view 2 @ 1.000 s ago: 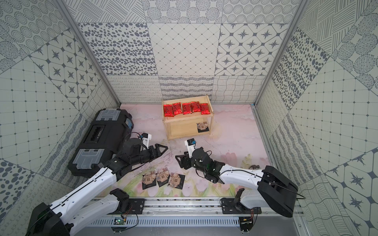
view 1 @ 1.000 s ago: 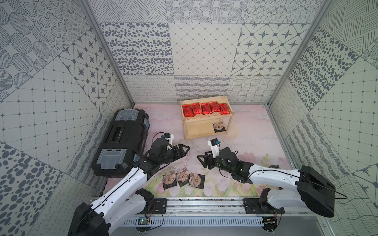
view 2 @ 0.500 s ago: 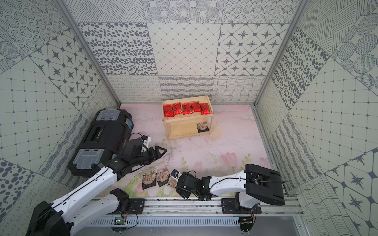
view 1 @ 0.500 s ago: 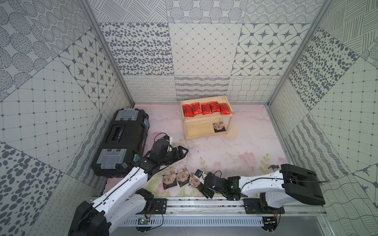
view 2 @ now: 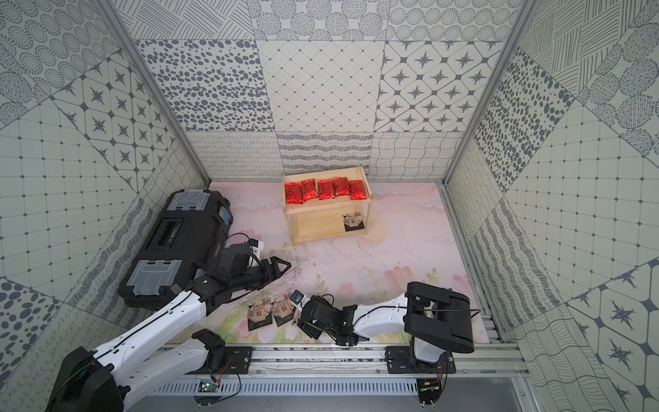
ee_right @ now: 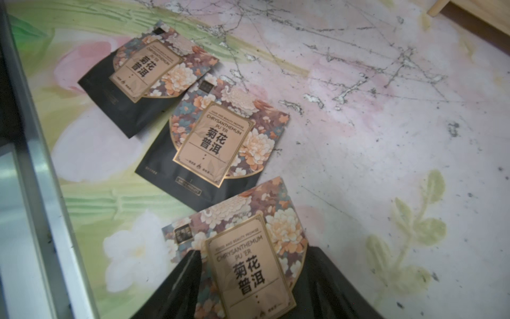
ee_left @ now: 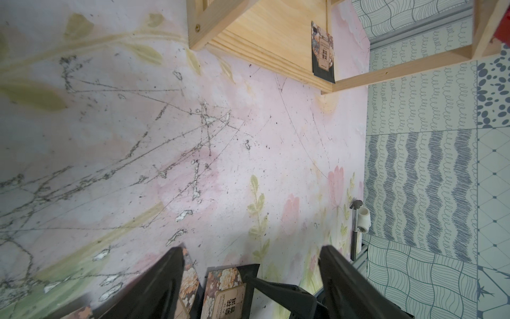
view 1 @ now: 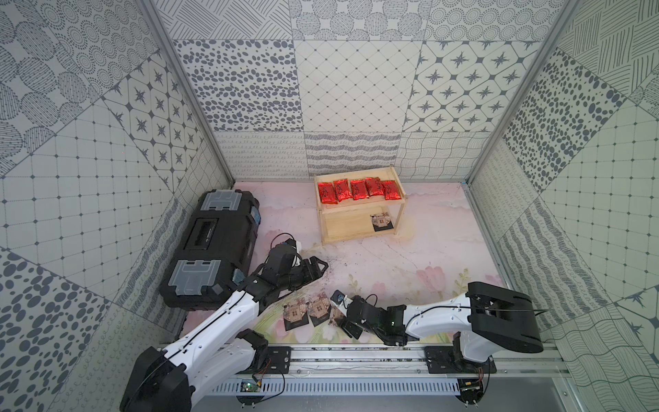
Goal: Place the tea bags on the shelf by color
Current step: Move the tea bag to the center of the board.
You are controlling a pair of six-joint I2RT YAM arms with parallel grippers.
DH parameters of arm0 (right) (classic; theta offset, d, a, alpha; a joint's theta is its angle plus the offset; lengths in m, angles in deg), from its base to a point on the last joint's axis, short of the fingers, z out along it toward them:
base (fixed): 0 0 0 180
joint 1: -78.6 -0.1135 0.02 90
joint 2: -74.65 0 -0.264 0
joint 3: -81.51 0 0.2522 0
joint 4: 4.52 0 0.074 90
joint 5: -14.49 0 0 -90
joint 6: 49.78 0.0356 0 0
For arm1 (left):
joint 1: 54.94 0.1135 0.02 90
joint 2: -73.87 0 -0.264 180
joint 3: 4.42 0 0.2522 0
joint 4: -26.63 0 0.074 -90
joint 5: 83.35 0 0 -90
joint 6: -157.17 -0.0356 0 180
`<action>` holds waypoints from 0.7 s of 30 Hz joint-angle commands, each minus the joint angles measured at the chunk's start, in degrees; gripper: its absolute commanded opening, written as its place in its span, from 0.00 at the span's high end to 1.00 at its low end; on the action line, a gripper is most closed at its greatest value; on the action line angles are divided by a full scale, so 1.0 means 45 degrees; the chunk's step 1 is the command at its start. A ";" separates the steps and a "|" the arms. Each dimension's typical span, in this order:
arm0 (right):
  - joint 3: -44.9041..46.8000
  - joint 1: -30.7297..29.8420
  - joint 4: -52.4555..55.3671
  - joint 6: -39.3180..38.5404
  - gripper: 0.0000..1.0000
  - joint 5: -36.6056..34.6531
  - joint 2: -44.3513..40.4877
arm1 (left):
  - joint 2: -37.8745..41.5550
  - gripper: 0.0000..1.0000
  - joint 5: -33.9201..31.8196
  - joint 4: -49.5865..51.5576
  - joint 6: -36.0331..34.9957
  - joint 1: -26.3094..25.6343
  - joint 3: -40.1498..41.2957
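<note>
Patterned tile walls all round, pink floral worktop (view 1: pixel 392 257) underneath, scratched up a fair bit. Pale wooden two-tier shelf (view 1: pixel 342 228) parked at the middle of the far edge. Top tier full of red foil tea bags (view 1: pixel 358 189), five in a neat row, so clearly the red level. Lower tier holding just one black floral tea bag (view 1: pixel 381 222) at its right end, plenty of bare wood beside it, presumably saved for the other blacks.

Three more blacks down by the front edge: an outer sachet (ee_right: pixel 143 74), a middle sachet (ee_right: pixel 212 143) with a corner meeting it, and a third sachet (ee_right: pixel 242 221) sitting right between the fingers of the right gripper (ee_right: pixel 252 256). Jaws apart, one each side, down low on the worktop. Not biting yet, only straddling. Guessing that one heads for the lower tier.

Left gripper (ee_left: pixel 251 250) spread wide and empty, hovering over bare worktop near the big black toolbox (view 1: pixel 214 249) along the left edge, probably just kept clear of the pickup.
</note>
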 commanded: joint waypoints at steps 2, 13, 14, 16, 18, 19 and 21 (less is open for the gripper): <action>0.0339 0.0376 -0.0995 0.0345 0.38 -0.0448 0.0286 | -0.0182 0.18 0.0066 -0.0517 0.0101 0.0007 0.0049; 0.0695 0.1622 0.0032 0.1966 0.38 -0.1681 0.0297 | -0.0839 0.18 0.0348 -0.1034 0.0071 0.0005 -0.0095; 0.0713 0.1823 0.0137 0.2211 0.38 -0.1722 0.0326 | -0.0887 0.18 0.0368 -0.1067 0.0071 -0.0013 -0.0084; 0.0746 0.2337 0.0229 0.2791 0.38 -0.1745 0.0295 | -0.0989 0.18 0.0436 -0.1159 0.0071 -0.0002 -0.0090; 0.0757 0.2917 0.0249 0.3468 0.38 -0.1583 0.0131 | -0.1120 0.18 0.0538 -0.1262 0.0076 -0.0033 -0.0056; 0.0755 0.3274 0.0211 0.3714 0.38 -0.1412 0.0069 | -0.1215 0.18 0.0572 -0.1352 0.0072 -0.0088 -0.0021; 0.0757 0.3840 0.0147 0.4087 0.38 -0.0843 -0.0121 | -0.1483 0.18 0.0622 -0.1441 0.0034 -0.0294 -0.0005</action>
